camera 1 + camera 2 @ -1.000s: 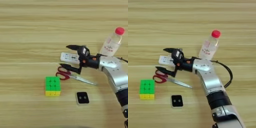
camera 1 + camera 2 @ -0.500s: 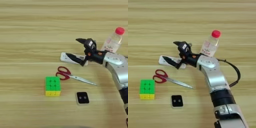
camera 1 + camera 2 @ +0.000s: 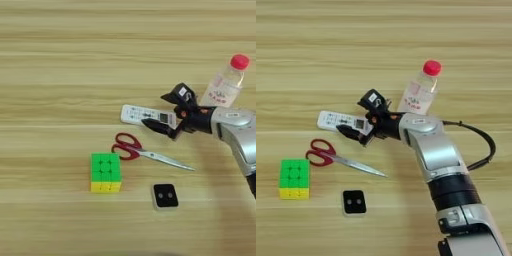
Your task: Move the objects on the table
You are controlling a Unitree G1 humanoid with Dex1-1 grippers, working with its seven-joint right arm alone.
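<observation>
- The right gripper [image 3: 162, 111] is over the right end of the remote [image 3: 148, 116], its two black fingers spread apart and holding nothing; one finger [image 3: 172, 95] sits on the far side of the remote, the other [image 3: 156, 126] on the near side
- The remote lies flat near the middle of the desk [image 3: 60, 60], long axis running left to right, slightly tilted
- The scissors [image 3: 145, 151] lie just nearer than the remote, red handles to the left, closed blades pointing right and toward the near edge
- The bottle [image 3: 420, 91] stands to the right of the remote, leaning a little, red cap on top; it is close behind the forearm [image 3: 431, 150], and I cannot tell whether they touch
- A cube [image 3: 105, 172] with a green top and yellow side sits left of the scissors, toward the near edge
- A pad [image 3: 165, 196], small, black and square, lies near the near edge, just below the scissor tips
</observation>
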